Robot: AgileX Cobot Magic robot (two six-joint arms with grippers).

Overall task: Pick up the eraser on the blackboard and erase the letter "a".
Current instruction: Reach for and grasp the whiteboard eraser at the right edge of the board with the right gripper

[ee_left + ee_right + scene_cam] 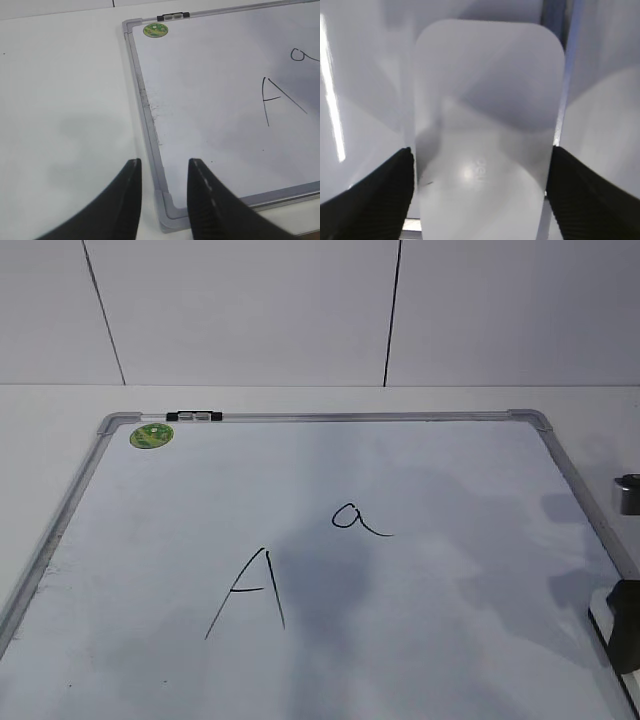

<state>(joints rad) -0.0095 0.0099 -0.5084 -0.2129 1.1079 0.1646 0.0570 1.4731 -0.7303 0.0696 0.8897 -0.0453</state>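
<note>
A pale table carries the board, and behind it stands a white panelled wall split by two dark vertical seams. The board lies flat, its silver frame closed by grey corner pieces, with one small black clip on the far edge and one round green sticker just inside the far left corner. The sticker's print is too small to read.

Two marks are written on the board in black: one small cursive "a" near the middle, with a tail running right, and one larger angular "A" nearer the camera and to its left. They sit close together but do not touch. Smudges of old marker line the left inner edge of the frame.

One eraser shows, filling the right wrist view: a white block with rounded corners, lying at the board's right edge. Faint grey lettering on its top is blurred and unreadable. The right gripper has its two dark fingers pressed against the eraser's two long sides, gripping it. In the exterior view only dark parts of that arm show at the right border.

The left gripper hangs over the board's near left corner, fingers apart and holding nothing.
</note>
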